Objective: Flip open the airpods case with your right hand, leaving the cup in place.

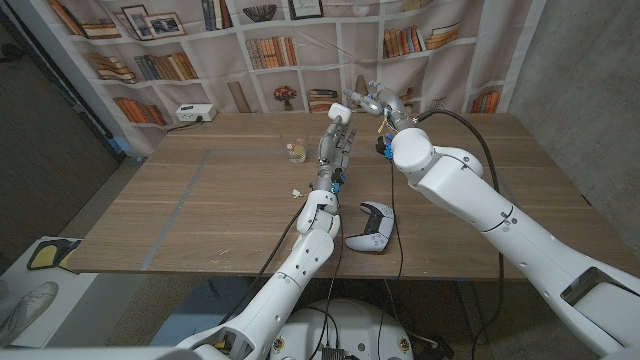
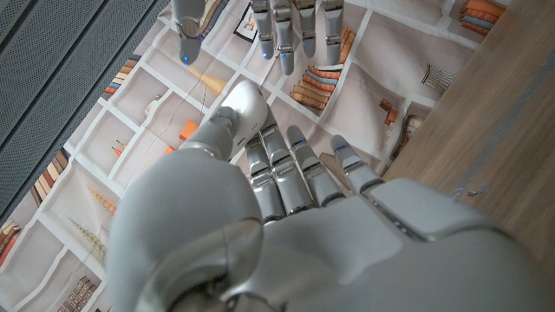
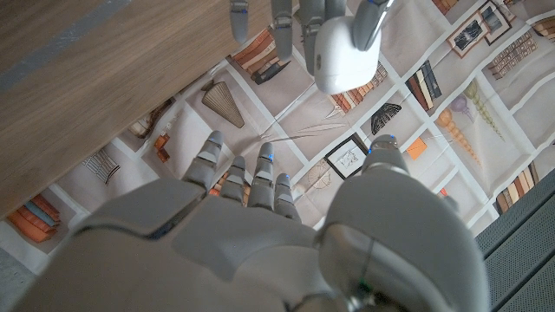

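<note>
Two robot hands are raised above the far half of the wooden tabletop point(image 1: 200, 200), close together. The left robot hand point(image 1: 336, 140) holds the white airpods case point(image 1: 338, 111) at its fingertips, pinched between thumb and fingers; in the right wrist view the same case point(image 3: 344, 52) sits in those fingertips against the bookshelf backdrop point(image 1: 170, 50). The right robot hand point(image 1: 380, 103) is just beside the case, empty, its fingers apart and reaching toward it; whether they touch it I cannot tell. A small clear cup point(image 1: 295, 151) stands on the tabletop on the left robot hand's left, apart from both hands. A white game controller point(image 1: 372, 227) lies near the front edge, between the two arms.
</note>
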Robot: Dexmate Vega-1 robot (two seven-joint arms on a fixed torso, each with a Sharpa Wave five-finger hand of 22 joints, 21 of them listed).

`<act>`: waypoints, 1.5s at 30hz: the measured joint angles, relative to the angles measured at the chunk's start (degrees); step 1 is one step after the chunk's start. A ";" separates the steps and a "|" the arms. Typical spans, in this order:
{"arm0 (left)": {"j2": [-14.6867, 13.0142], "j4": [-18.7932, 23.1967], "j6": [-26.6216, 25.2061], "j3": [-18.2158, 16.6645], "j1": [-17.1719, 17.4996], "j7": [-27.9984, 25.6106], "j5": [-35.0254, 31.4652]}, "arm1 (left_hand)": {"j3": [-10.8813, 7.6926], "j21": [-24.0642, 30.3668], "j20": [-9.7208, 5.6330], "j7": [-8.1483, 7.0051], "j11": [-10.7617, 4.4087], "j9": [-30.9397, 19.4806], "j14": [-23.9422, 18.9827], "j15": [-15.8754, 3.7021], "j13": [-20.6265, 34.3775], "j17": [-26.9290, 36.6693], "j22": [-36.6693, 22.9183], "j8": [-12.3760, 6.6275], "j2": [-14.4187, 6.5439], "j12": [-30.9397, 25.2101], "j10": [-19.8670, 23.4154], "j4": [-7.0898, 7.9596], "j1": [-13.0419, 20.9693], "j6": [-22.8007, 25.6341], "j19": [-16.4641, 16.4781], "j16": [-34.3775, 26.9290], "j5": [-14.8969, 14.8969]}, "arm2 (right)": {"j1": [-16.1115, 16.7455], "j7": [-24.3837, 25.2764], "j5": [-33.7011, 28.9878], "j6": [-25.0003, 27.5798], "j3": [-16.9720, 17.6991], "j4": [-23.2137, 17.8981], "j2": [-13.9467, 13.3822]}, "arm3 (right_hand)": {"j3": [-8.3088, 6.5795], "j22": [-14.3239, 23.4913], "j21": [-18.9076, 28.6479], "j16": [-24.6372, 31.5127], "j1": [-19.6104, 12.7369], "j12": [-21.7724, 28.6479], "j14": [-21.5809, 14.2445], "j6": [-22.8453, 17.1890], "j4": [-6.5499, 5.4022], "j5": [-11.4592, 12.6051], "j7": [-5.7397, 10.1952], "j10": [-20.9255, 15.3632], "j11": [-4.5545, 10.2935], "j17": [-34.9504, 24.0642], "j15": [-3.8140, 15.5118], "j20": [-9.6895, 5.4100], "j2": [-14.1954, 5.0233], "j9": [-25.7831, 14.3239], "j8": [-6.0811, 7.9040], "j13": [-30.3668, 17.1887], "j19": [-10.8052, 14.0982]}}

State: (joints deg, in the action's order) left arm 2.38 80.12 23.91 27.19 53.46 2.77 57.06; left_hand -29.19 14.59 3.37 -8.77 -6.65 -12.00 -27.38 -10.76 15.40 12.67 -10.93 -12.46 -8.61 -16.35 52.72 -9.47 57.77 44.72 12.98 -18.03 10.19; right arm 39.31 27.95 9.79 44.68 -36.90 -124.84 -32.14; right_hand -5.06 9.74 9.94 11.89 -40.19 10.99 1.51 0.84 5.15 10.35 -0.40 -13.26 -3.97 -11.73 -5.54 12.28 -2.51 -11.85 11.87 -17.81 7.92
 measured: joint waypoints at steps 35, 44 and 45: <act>0.51 -2.29 0.38 -0.81 -0.68 4.82 1.62 | 1.58 -0.40 0.33 -2.59 -0.21 1.10 -0.05 -0.12 0.01 -0.02 0.00 2.38 -1.18 -0.61 -0.24 0.94 1.97 -7.79 -0.31 1.12 -0.31 | -4.16 -2.32 -5.49 8.00 -5.20 -0.41 0.55 | -0.57 0.00 0.00 0.00 -1.46 0.00 1.53 0.72 1.19 0.27 0.72 1.74 0.31 -0.01 -0.31 0.20 0.20 0.00 0.00 0.28 -0.82; 0.51 -2.68 0.40 -1.05 -0.69 6.23 2.16 | 1.82 -0.40 0.33 -2.59 -0.21 1.10 -0.05 -0.12 0.01 -0.02 0.00 2.39 -1.18 -0.60 -0.23 1.18 1.97 -7.79 -0.31 1.12 0.01 | -5.34 -2.44 -7.45 10.00 -6.92 -0.50 0.83 | -1.03 0.00 0.25 -0.20 -2.51 0.00 1.94 1.03 1.65 0.27 1.03 2.58 0.70 -0.01 0.10 -0.12 0.22 0.12 0.00 0.55 -1.13; 0.52 -2.71 0.40 -1.06 -0.69 6.30 2.20 | 1.82 -0.40 0.33 -2.59 -0.21 1.10 -0.05 -0.12 0.01 -0.02 0.00 2.31 -1.18 -0.60 -0.23 1.18 1.97 -7.79 -0.31 1.12 0.01 | -5.39 -2.46 -7.53 10.06 -7.00 -0.52 0.84 | -1.06 0.00 0.25 -0.24 -2.51 0.00 1.94 1.15 1.67 0.27 1.14 2.67 0.61 -0.01 0.10 -0.12 0.22 0.14 0.00 0.55 -1.13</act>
State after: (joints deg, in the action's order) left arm 2.89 77.41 24.31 26.13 52.76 9.07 59.27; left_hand -27.38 14.19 3.69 -11.36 -6.86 -10.90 -27.43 -10.88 15.41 12.65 -10.93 -10.15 -9.79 -16.96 52.49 -8.29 59.75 36.92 12.67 -16.91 10.21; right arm 33.92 25.49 2.26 54.74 -43.90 -125.36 -31.30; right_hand -6.12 9.74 10.19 11.65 -42.70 10.99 3.46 1.99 6.83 10.63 0.74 -10.59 -3.36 -11.74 -5.44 12.17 -2.29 -11.71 11.87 -17.26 6.79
